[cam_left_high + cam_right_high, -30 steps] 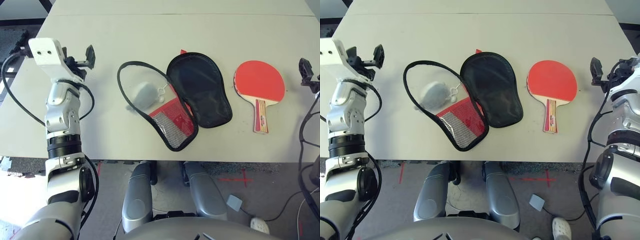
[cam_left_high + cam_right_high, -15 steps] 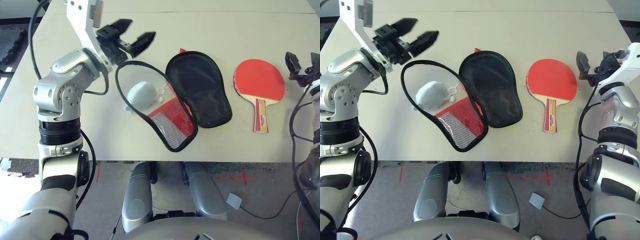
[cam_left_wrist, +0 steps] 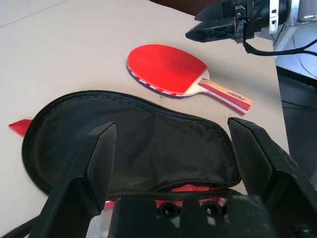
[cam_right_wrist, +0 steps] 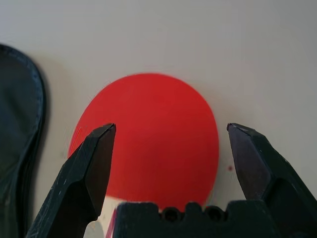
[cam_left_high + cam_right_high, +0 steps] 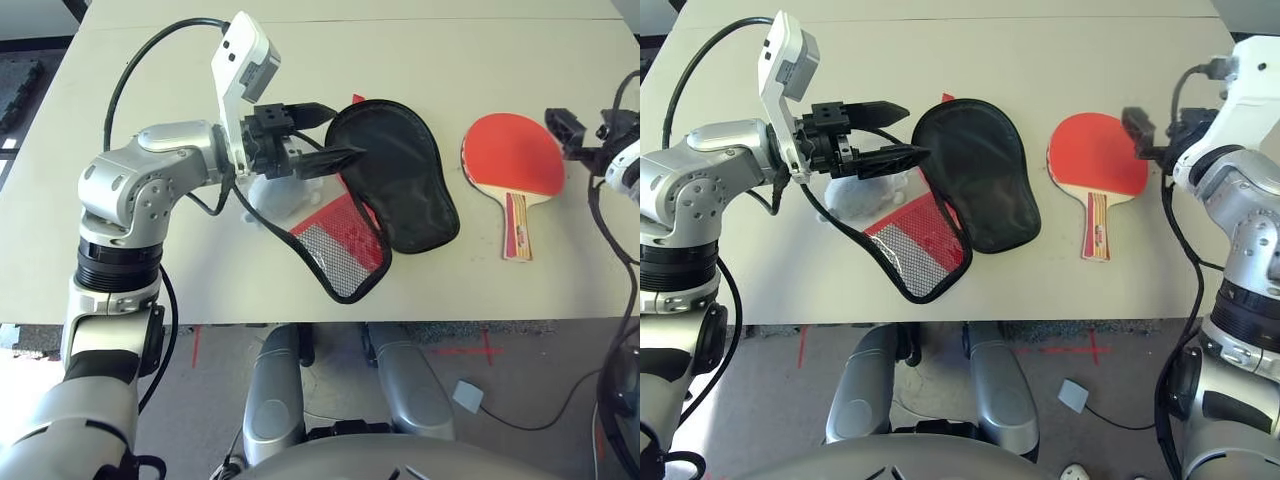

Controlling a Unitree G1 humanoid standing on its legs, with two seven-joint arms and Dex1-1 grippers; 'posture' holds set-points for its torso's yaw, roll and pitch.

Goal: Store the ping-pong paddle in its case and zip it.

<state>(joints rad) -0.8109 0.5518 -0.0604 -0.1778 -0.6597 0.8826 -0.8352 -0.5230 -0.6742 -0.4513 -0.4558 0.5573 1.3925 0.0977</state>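
Note:
The ping-pong paddle (image 5: 512,155) lies flat on the table at the right, red face up, its striped handle toward me. To its left lies the case (image 5: 395,175), unzipped and spread open: a black half beside the paddle and a red mesh half (image 5: 345,245) nearer the front edge. My left gripper (image 5: 335,132) hovers open over the case's left part, fingers pointing right, with the black half (image 3: 148,144) between them in the left wrist view. My right gripper (image 5: 1143,137) is open at the blade's right edge, nothing between its fingers; the red blade (image 4: 148,139) lies beyond them.
A grey-white plush charm (image 5: 845,200) on a cord lies inside the case's black zipper loop, under my left gripper. The table (image 5: 150,260) is bare at the left and far side; its front edge runs just below the case. Cables hang by both arms.
My left arm has swung from the table's left side rightward to above the open case. My right gripper has moved left, up to the paddle's blade. Both stay open.

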